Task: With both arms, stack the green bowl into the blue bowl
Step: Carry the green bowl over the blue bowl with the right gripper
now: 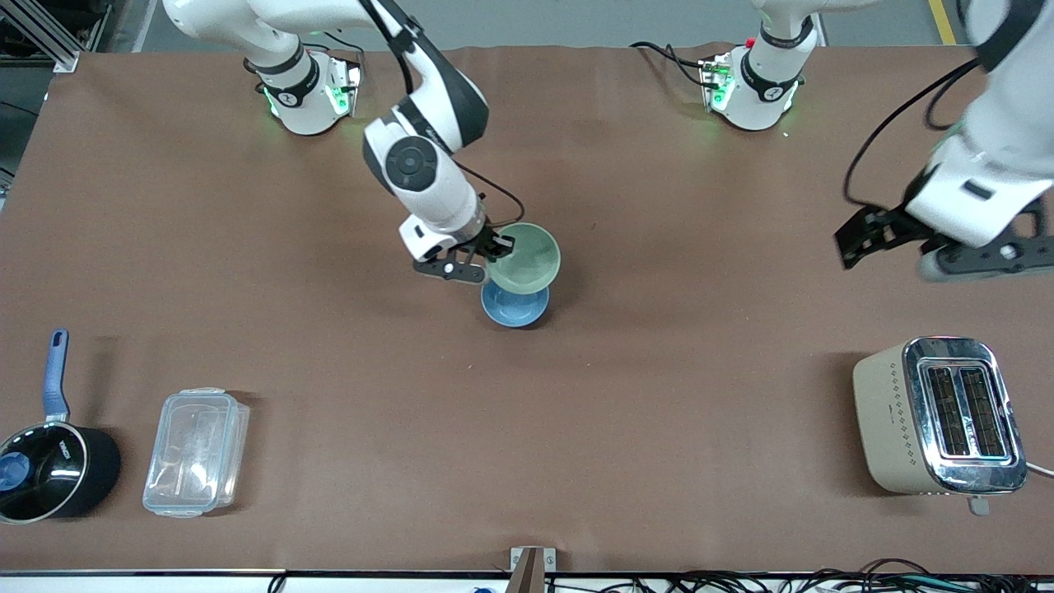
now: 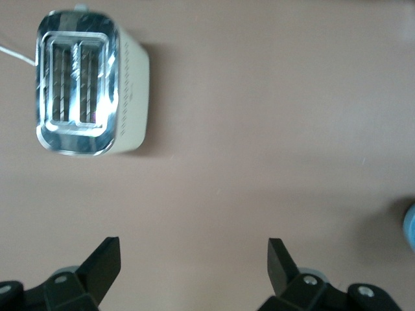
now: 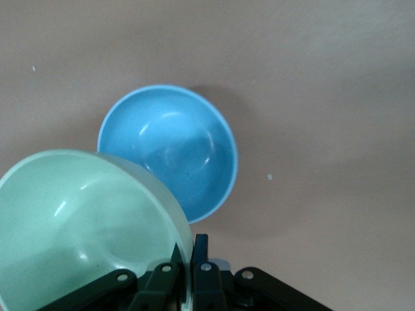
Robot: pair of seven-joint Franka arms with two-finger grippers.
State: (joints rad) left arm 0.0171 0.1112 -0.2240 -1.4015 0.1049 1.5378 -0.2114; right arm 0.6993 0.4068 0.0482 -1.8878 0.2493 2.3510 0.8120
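Tabletop [image 1: 659, 395]: I see a brown sheet covering the whole work surface, both arm bases along its edge farthest from the front camera.
Right hand [image 1: 496, 254]: I have it in the air over the middle of the tabletop, fingers pinched onto the rim of the green bowl [image 1: 522, 259].
Green bowl: lifted and tilted, partly over the blue bowl [image 1: 515, 306], not seated in it.
Blue bowl: upright on the middle of the tabletop, empty.
Left hand [image 1: 947, 247]: moving in the air near the left arm's end, fingers spread wide and holding nothing, with the toaster [image 1: 939, 416] below it in my wrist view.
Corner nearest the front camera at the right arm's end: black saucepan [image 1: 51, 469], clear container [image 1: 196, 451] beside it.
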